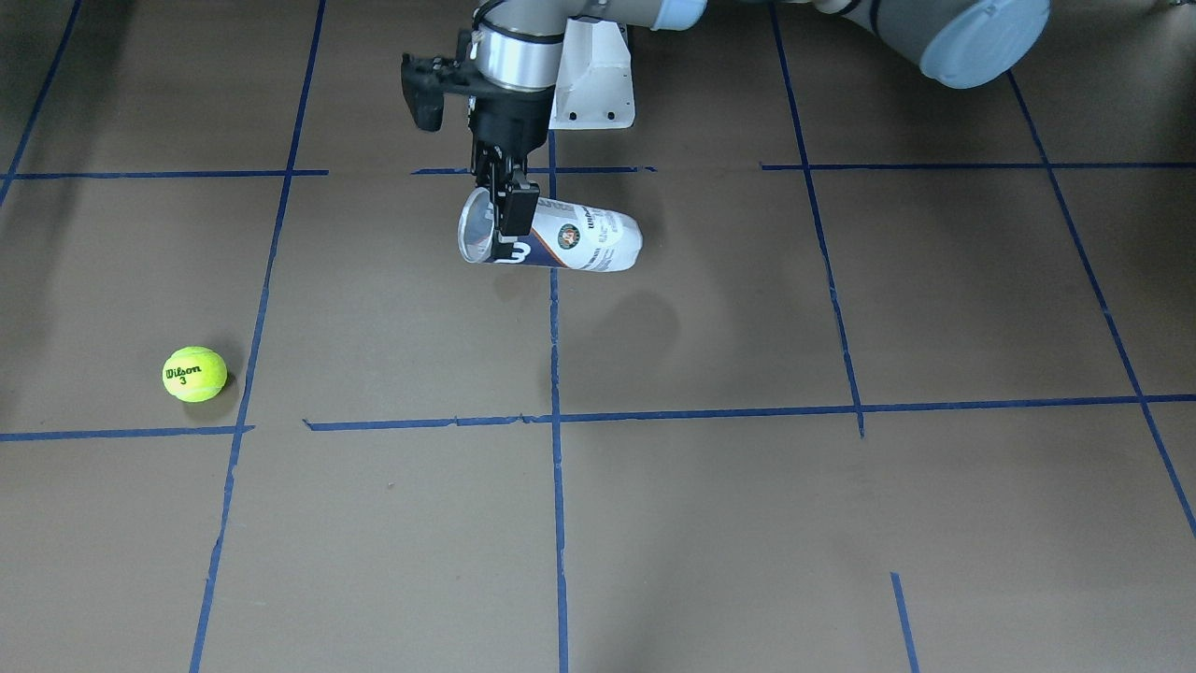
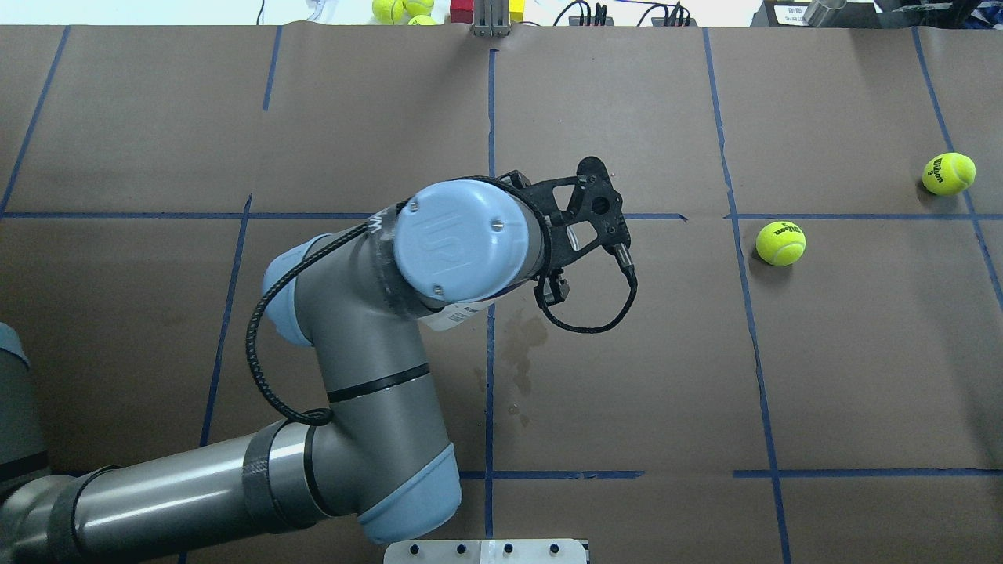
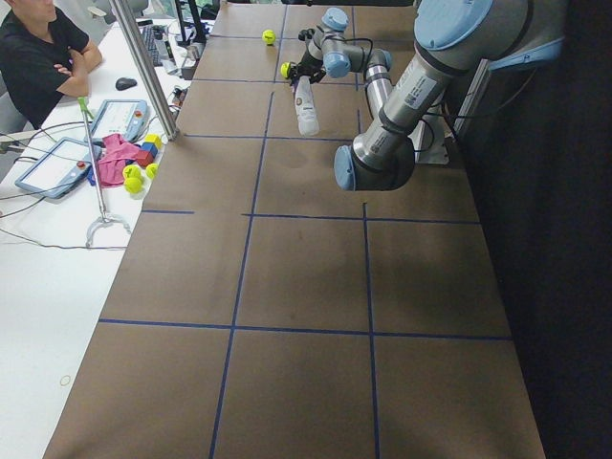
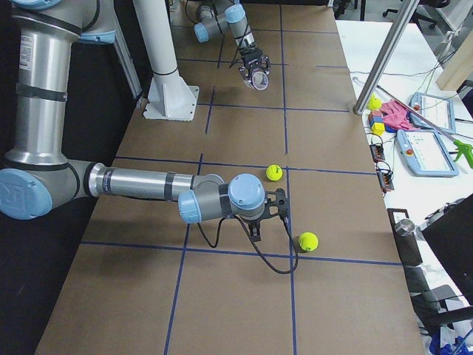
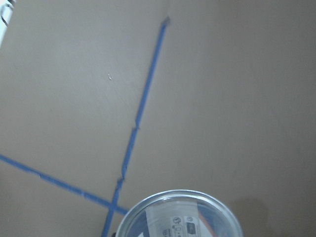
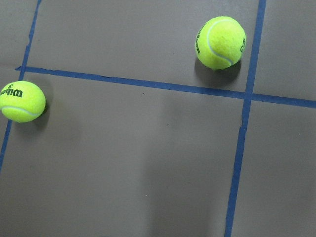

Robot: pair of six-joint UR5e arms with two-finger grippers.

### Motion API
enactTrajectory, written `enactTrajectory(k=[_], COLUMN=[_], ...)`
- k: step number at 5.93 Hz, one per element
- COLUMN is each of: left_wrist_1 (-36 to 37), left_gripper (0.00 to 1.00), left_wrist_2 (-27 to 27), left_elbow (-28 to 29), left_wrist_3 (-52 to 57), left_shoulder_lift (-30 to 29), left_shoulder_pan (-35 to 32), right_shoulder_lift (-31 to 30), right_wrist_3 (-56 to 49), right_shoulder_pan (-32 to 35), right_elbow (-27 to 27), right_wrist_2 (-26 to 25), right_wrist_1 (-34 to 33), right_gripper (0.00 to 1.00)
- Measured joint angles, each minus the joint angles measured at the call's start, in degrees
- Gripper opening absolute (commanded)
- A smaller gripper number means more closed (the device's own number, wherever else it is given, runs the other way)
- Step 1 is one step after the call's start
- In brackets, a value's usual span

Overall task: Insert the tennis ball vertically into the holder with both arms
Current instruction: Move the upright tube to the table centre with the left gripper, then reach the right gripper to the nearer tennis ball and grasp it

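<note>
Though the small print on the holder [image 1: 589, 243] is too fine to read, the tennis ball [image 1: 194, 374] says "Wilson 3" — it sits on the brown table [image 1: 747, 523], off to the robot's right of the holder. The left gripper [image 1: 506, 229] points down at a slant, pinching the holder's rim; the holder hangs roughly level, long axis left-to-right, mouth toward the ball. Whether the right gripper [image 4: 281, 211] is spread, I cannot tell.

Two grey jointed arms [image 4: 140, 185] reach over a brown-paper table [image 3: 306, 277] gridded in blue tape [image 1: 554, 418], with teach pendants [image 3: 55, 165] on a white bench [image 3: 38, 316] beside an operator [image 3: 38, 57], marking this as a robotics lab.
</note>
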Motion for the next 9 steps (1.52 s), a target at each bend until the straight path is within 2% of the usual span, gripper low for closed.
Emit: enactTrajectory(k=[2,3,5,6,7,9], left_wrist_1=[-27.41,-38.49,-56.11,-64.88,-70.62,-73.32], left_gripper=[0.63,0.63,0.64,0.64,0.66,0.67], left_wrist_2=[-0.18,-0.28,-1.36,-1.57,-1.6,-1.57], left_elbow=[-0.62,-0.46,2.5,6.78,10.06,11.72], left_wrist_3=[-9.13,-11.54,-12.47,-12.44,-12.44,-12.29], left_shoulder_lift=[8.65,12.56,17.73,18.61,18.32,17.87], left_shoulder_pan=[-1.11,-1.09,-0.48,0.13,0.56,0.76], right_shoulder_lift=[0.3,0.37,3.47,6.86,10.24,15.13], right_wrist_3=[7.87,12.26,24.92,31.62,37.48,46.48], right_shoulder_pan=[-0.01,-0.01,-1.3,-4.12,-7.86,-16.84], right_elbow=[3.69,7.47,14.03,14.98,15.26,15.08], right_wrist_2=[0.0,-0.07,-0.46,-1.79,-4.75,-13.0], right_wrist_1=[0.06,0.04,-0.04,-0.09,-0.13,-0.25], right_gripper=[1.0,1.0,1.0,1.0,1.0,1.0])
